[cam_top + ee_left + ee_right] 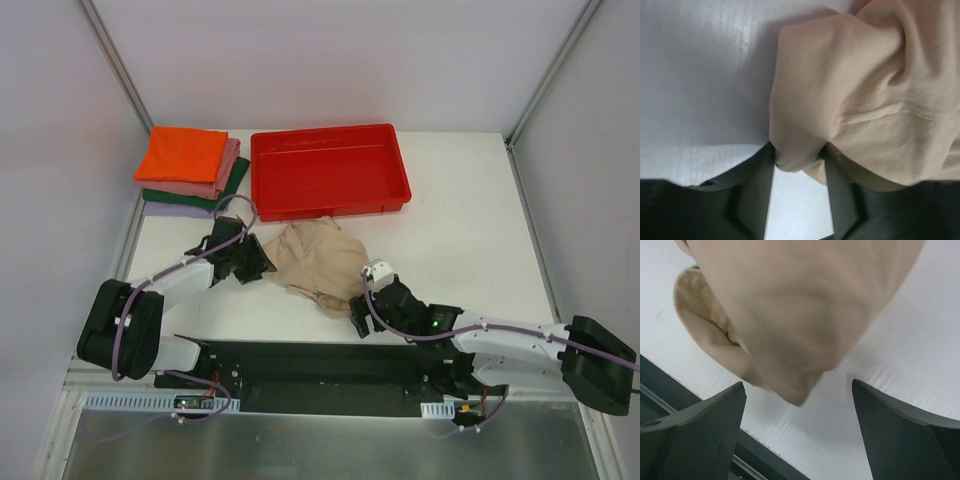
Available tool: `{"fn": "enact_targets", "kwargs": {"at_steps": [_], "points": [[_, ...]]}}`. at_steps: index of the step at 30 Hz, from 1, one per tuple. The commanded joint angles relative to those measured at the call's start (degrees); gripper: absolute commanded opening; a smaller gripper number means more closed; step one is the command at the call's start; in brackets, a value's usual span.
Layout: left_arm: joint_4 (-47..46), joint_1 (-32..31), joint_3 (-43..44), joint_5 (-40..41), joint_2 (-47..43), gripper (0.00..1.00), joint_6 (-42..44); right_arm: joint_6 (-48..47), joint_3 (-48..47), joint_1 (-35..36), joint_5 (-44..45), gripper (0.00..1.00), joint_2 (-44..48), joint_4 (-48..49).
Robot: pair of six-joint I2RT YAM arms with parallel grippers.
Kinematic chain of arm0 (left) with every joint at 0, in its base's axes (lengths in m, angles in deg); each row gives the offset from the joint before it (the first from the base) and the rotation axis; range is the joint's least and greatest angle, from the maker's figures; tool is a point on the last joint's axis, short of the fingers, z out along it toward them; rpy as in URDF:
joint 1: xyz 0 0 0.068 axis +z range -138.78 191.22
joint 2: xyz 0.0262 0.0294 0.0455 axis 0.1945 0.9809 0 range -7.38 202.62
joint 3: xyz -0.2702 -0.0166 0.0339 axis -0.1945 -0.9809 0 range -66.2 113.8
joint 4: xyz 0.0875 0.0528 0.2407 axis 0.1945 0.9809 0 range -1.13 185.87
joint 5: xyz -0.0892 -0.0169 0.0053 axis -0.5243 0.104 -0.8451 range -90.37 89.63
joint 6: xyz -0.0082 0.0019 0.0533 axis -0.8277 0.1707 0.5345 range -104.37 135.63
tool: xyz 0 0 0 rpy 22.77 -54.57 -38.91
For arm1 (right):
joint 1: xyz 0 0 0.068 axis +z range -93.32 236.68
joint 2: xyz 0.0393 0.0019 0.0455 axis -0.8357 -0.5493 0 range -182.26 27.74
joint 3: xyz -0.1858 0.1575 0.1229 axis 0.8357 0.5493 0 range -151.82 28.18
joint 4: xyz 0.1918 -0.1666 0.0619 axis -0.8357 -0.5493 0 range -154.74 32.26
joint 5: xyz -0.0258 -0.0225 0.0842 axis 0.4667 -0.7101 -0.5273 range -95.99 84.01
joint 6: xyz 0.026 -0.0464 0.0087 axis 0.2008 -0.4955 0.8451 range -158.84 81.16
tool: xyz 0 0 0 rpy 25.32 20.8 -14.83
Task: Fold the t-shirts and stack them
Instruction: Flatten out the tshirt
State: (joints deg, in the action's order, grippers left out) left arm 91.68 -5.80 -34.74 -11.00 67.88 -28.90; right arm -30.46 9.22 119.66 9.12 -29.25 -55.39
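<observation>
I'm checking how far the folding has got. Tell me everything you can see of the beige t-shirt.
The beige t-shirt is plain, soft cloth, crumpled in a loose unfolded heap on the white table, just in front of the red tray; whether they touch is unclear. A stitched seam shows in the left wrist view. The left claw pinches a fold at its left edge. The right claw stands open at its near corner, not gripping.

I count five shirts on the worktop: one loose beige shirt near me, and four folded in the far-left pile: orange shirt, pink shirt, green shirt, lavender shirt. One red tray. Two arms, left arm and right arm, with two fingers each.
</observation>
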Motion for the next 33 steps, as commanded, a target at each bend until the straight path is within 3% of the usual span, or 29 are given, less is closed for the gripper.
{"fn": "enact_targets", "kwargs": {"at_steps": [1,4,12,17,22,25,33], "points": [[-4.48,0.32,2.90,-3.96,3.48,0.35,0.85,-1.97,-4.50,2.58,5.09,0.89,-4.43,6.53],[-4.74,0.32,4.22,-2.91,5.06,0.00,1.81,-1.44,-5.73,4.60,7.11,0.87,-8.39,6.97],[-5.36,0.93,11.85,1.49,11.12,0.00,2.61,1.98,-7.93,6.72,10.64,0.71,-16.04,8.29],[-5.36,1.55,14.94,-1.05,14.04,0.00,2.61,3.57,-9.78,6.72,12.56,0.33,-19.12,7.58],[-5.36,1.55,12.58,-0.88,10.26,0.00,2.26,4.89,-9.60,6.80,16.61,0.10,-16.67,7.94],[-5.27,1.55,10.38,-1.58,5.79,0.00,2.43,5.67,-10.39,6.80,17.32,0.01,-12.37,3.48],[3.60,1.46,9.75,5.26,-19.51,0.00,3.22,3.49,-14.51,6.72,22.93,0.01,15.46,-20.60]]}}
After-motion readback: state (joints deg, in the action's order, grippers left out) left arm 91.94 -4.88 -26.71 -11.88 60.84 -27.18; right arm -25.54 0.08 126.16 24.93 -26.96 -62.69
